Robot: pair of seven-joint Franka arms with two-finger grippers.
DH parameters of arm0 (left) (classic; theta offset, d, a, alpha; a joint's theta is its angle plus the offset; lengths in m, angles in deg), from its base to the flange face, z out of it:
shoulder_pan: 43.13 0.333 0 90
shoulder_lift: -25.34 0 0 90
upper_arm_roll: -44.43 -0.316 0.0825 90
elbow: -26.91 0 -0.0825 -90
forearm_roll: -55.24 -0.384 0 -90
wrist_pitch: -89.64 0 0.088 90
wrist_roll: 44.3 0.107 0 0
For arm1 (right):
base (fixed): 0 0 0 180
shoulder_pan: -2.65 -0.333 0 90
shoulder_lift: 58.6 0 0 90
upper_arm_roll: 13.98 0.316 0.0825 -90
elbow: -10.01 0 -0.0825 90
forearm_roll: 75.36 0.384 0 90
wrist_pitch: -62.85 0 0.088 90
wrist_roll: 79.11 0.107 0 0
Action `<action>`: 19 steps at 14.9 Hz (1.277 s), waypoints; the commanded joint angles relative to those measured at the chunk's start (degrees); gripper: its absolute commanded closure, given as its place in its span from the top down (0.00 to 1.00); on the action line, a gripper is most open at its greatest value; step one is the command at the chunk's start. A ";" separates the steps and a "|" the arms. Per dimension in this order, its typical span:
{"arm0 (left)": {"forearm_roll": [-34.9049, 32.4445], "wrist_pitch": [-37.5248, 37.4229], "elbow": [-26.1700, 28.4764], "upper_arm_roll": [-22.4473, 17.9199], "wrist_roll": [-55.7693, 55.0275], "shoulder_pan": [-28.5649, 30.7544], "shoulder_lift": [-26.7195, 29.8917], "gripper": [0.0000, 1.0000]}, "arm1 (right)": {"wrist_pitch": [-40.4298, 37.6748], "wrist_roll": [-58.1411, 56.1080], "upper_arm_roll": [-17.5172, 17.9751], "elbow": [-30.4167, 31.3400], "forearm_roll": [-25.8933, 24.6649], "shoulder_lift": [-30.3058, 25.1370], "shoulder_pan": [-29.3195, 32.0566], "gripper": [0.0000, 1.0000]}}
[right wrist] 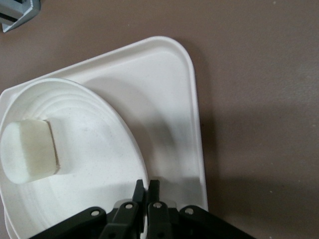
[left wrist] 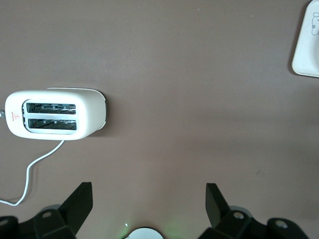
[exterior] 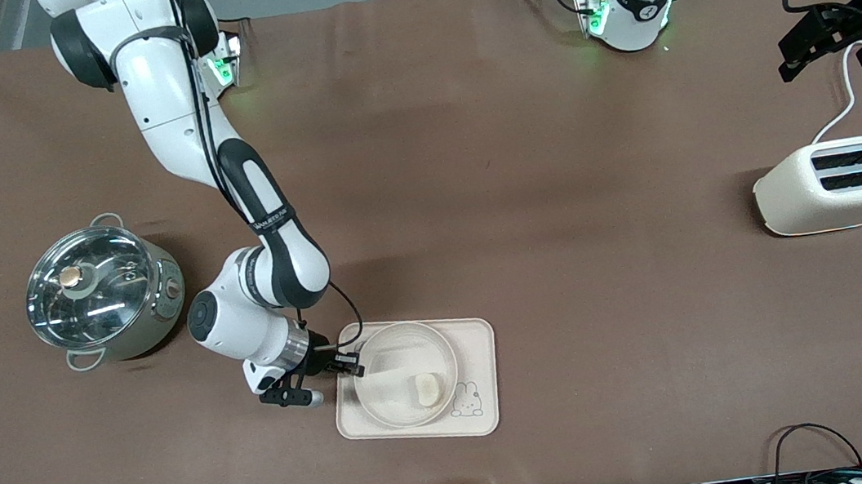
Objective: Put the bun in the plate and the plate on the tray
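Observation:
The round cream plate [exterior: 388, 362] lies on the rectangular tray [exterior: 474, 339] with the rabbit drawing, near the front camera. The small pale bun [exterior: 426, 389] lies in the plate. My right gripper [exterior: 351, 364] is shut on the plate's rim at the side toward the right arm's end of the table. The right wrist view shows its fingertips [right wrist: 147, 186] pinching the rim, with the plate [right wrist: 94, 149], the bun [right wrist: 27, 152] and the tray [right wrist: 164, 89]. My left gripper [exterior: 795, 57] waits open and empty, high over the left arm's end of the table [left wrist: 148, 191].
A white toaster [exterior: 839, 184] with a cord stands toward the left arm's end; it also shows in the left wrist view [left wrist: 55, 114]. A steel pot [exterior: 102, 292] with a glass lid stands toward the right arm's end, close to the right arm's elbow. A tray corner [left wrist: 306, 50] shows in the left wrist view.

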 commanded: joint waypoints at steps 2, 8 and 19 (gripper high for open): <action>0.91 -0.98 0.70 0.18 0.12 0.29 0.75 1.00 | -1.14 2.85 0.33 -1.72 -1.49 0.61 0.39 0.06; 0.91 -0.98 0.53 0.00 0.47 0.38 0.49 1.00 | -1.23 2.77 0.59 -0.67 2.89 -2.54 0.48 0.85; 0.91 -0.98 0.00 0.44 0.38 0.03 0.57 1.00 | -24.72 2.59 -7.73 21.57 -16.82 -36.89 1.71 1.00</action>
